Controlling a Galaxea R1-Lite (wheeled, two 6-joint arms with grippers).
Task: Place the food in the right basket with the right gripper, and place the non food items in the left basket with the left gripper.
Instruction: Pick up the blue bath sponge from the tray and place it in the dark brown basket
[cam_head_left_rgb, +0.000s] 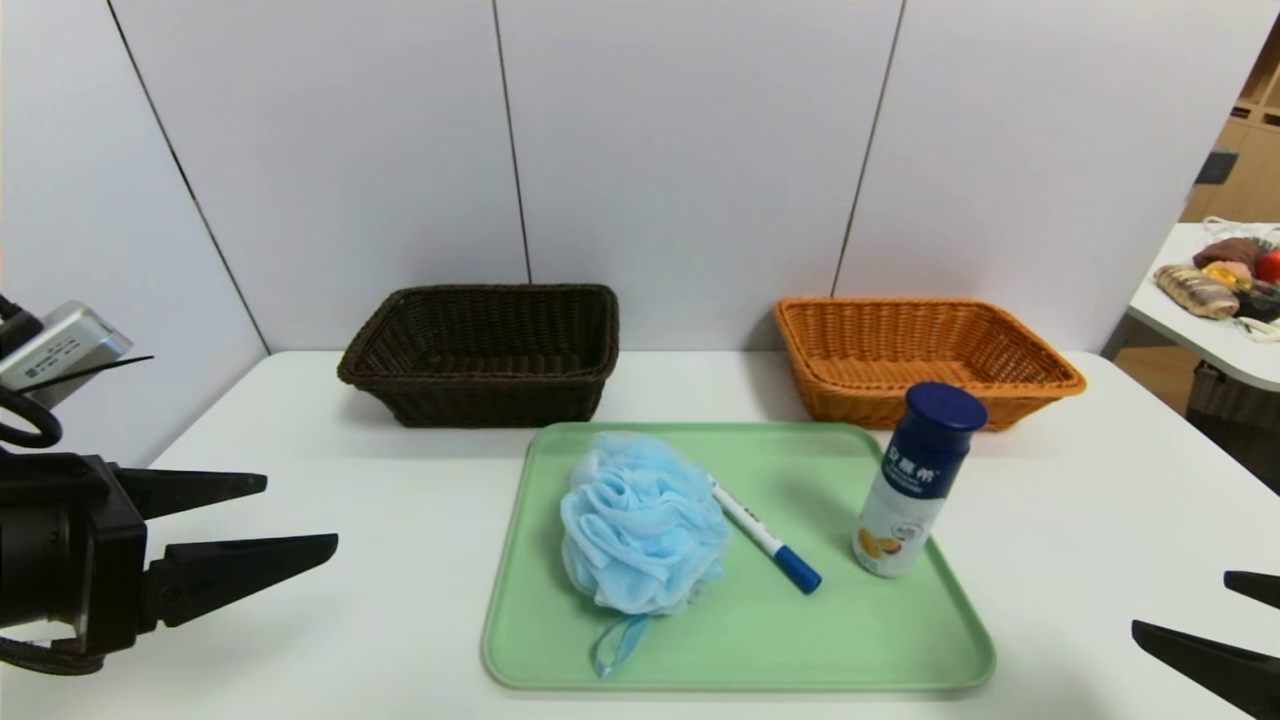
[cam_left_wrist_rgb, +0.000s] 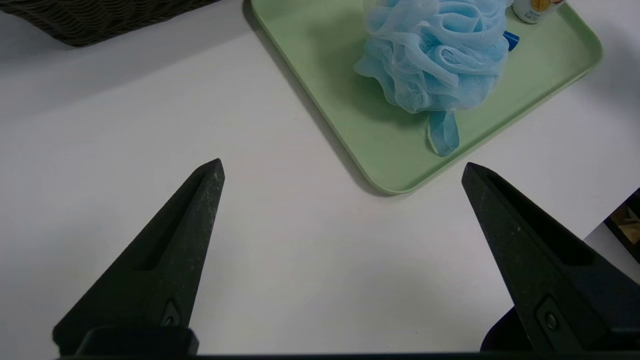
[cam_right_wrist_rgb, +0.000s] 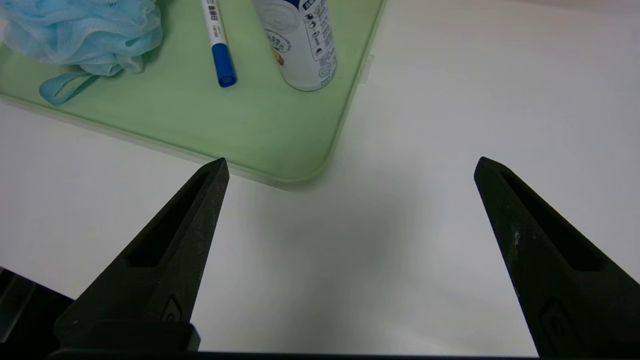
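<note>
Both end effectors released, nothing grasped.
Left end effector (cam_head_left_rgb: 300, 515) and right end effector (cam_head_left_rgb: 1180, 605) over counter (cam_head_left_rgb: 1100, 500); sponge (cam_head_left_rgb: 640, 525), marker (cam_head_left_rgb: 765, 535), bottle (cam_head_left_rgb: 915, 480) on green tray (cam_head_left_rgb: 800, 640); dark basket (cam_head_left_rgb: 485, 350) and orange basket (cam_head_left_rgb: 920, 355) behind.

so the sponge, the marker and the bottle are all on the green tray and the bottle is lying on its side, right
Not quite: the bottle stands upright, as the head view shows. The rest holds: the sponge, the marker and the bottle are all on the green tray.

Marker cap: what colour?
Blue, on a white barrel; the marker lies on the green tray. Clearest in the right wrist view.
</note>
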